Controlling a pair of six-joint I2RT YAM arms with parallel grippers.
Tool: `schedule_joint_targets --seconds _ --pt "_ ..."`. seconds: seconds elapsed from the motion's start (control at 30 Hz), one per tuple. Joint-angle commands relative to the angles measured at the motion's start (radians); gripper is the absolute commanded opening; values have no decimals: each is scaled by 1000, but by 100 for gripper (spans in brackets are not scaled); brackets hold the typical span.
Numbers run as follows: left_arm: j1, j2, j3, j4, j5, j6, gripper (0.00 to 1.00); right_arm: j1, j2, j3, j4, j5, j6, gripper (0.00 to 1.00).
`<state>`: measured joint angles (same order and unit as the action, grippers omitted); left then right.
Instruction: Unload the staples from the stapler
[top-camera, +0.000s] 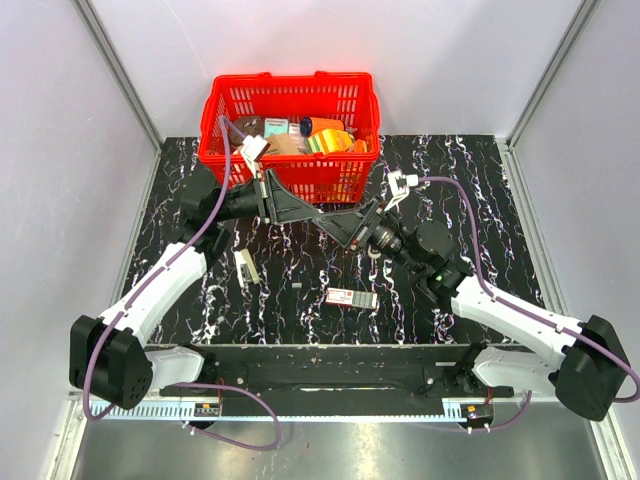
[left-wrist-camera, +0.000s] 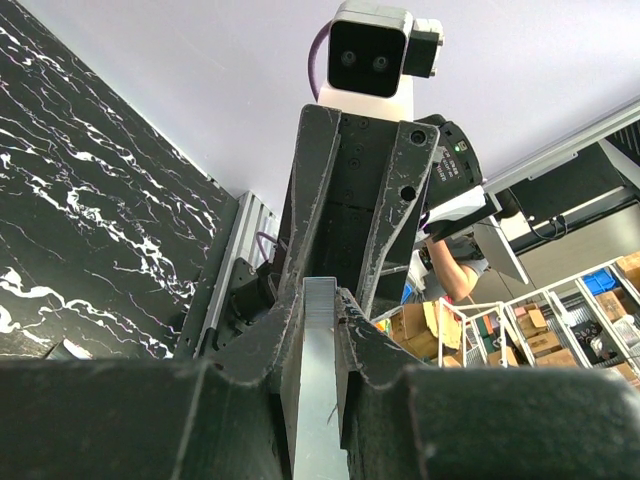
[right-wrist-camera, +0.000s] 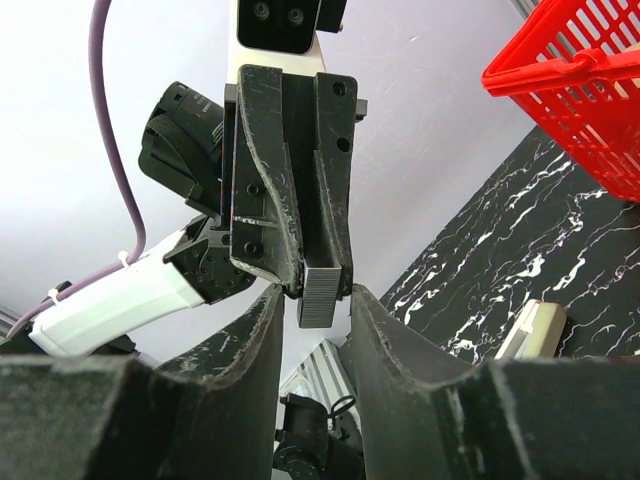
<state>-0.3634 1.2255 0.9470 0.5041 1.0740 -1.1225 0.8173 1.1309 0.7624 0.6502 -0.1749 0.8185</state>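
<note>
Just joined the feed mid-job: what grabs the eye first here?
Above the middle of the table, the left fingers pinch a ribbed grey metal strip while the right fingers straddle its end, tip to tip. Behind them, a bright red basket of clutter sits at the far edge.

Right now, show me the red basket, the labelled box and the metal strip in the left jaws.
red basket (top-camera: 300, 178): top view, front wall.
labelled box (top-camera: 350, 297): top view, its top face.
metal strip (left-wrist-camera: 316, 380): left wrist view, flat face.
</note>
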Motion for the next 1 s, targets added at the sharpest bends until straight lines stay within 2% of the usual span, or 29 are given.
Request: schedule_joint_targets --seconds 0.0,0.23,0.3,0.53,0.63,0.73,0.97 --pt "-2 -32 44 33 18 7 1 -10 15 -5 51 -28 18 35" --pt "-2 -35 39 10 20 30 2 -15 7 -9 54 -29 22 22" --pt "0 -34 42 5 20 33 6 -17 3 -12 49 -26 24 19" --pt "14 -31 52 -4 18 35 8 -17 0 -23 46 -40 37 15" --pt "15 -32 49 8 18 26 7 -17 0 -29 57 -44 41 15" --pt "15 -32 49 10 18 24 6 -17 0 -29 57 -52 44 26" --pt "15 -35 47 11 20 24 6 -17 0 -32 58 -48 47 33"
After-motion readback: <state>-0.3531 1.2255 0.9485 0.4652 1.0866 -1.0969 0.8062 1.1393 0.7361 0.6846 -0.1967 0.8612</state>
